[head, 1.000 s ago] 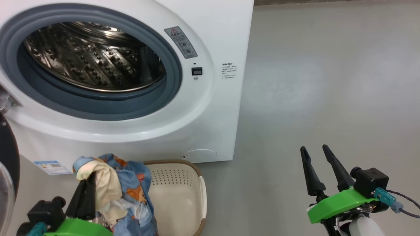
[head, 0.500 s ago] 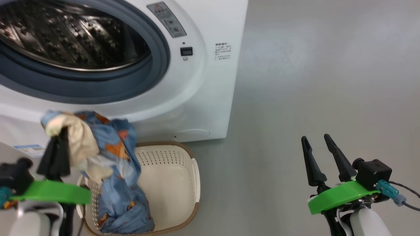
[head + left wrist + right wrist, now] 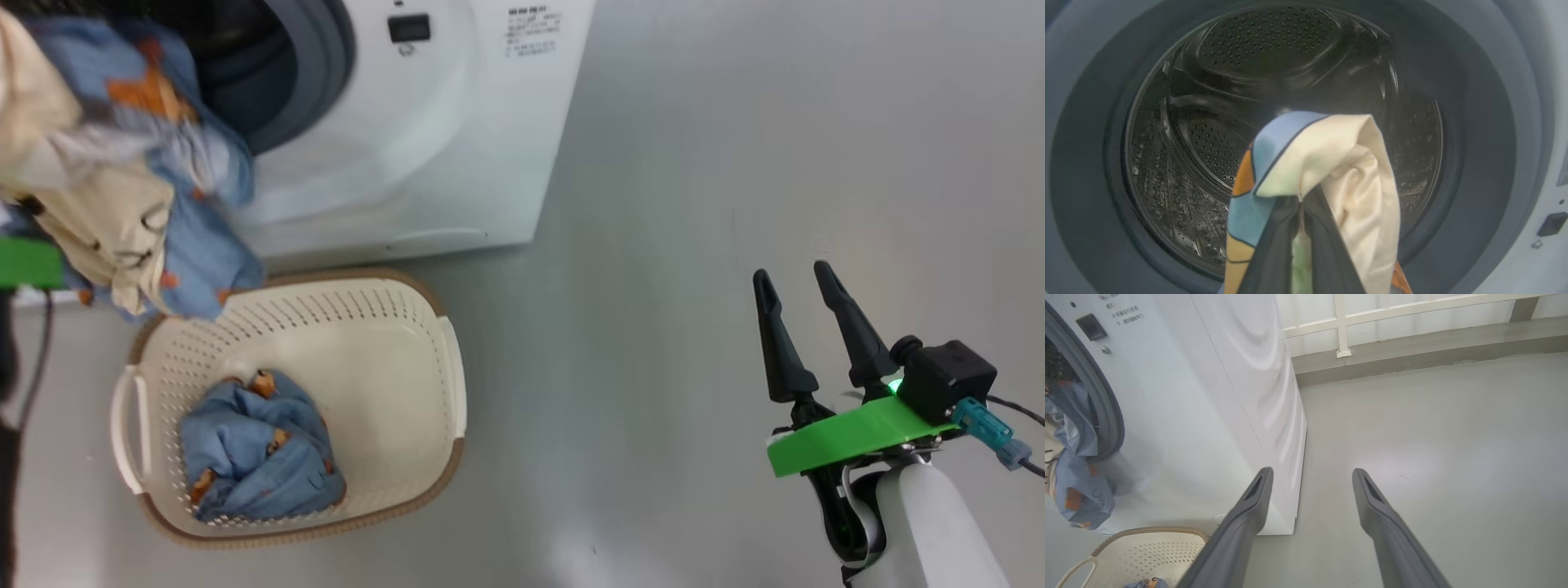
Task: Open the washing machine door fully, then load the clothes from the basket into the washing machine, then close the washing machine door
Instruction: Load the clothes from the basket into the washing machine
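My left gripper (image 3: 1301,200) is shut on a blue and cream garment of the clothes (image 3: 1347,163), held up right in front of the open steel drum (image 3: 1229,122). From the head, that garment (image 3: 147,204) hangs at the left before the white washing machine (image 3: 457,122) and its grey-blue gasket (image 3: 314,73). A second blue garment (image 3: 253,445) lies bunched in the cream basket (image 3: 367,327) on the floor below. Far to the right, my right gripper (image 3: 790,271) stands open and holds nothing. The washing machine door is out of view.
Bare grey floor (image 3: 735,163) spreads right of the machine. The right wrist view, past the open right gripper (image 3: 1311,473), shows the machine's side (image 3: 1208,396), the basket's rim (image 3: 1147,531), the hanging garment (image 3: 1077,486) and a white railing (image 3: 1343,326) above a kerb.
The head camera has swung, so the machine sits higher and further left. My left gripper has lifted its garment out of the basket up to the drum opening. The right gripper has moved a little lower.
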Robot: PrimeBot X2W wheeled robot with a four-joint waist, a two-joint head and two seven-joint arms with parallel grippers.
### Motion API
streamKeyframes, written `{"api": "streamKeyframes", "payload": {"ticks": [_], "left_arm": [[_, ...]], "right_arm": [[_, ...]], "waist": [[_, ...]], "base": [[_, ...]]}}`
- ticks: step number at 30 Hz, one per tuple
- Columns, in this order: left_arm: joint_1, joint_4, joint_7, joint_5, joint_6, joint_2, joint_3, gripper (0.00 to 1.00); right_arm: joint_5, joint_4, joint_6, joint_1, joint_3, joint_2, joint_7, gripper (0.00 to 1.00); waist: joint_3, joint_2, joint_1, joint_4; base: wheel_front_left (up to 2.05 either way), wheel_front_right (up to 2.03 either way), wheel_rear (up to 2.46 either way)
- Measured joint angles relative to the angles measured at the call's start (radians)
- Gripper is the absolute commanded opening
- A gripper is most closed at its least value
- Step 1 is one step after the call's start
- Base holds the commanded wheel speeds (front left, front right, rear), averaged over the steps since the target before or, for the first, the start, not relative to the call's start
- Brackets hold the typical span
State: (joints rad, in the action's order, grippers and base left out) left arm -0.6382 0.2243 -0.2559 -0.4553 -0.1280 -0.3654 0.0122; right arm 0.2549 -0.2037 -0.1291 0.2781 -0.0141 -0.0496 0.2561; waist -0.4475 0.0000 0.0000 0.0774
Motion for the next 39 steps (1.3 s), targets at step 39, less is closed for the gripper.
{"api": "streamKeyframes", "payload": {"ticks": [39], "left_arm": [[-0.994, 0.561, -0.001, -0.144, 0.0, -0.357, 0.346, 0.0]], "right_arm": [[0.183, 0.072, 0.0, 0.113, -0.11, 0.003, 0.0, 1.0]], "waist": [[-0.428, 0.0, 0.0, 0.288]], "base": [[0.0, 0.0, 0.0]]}}
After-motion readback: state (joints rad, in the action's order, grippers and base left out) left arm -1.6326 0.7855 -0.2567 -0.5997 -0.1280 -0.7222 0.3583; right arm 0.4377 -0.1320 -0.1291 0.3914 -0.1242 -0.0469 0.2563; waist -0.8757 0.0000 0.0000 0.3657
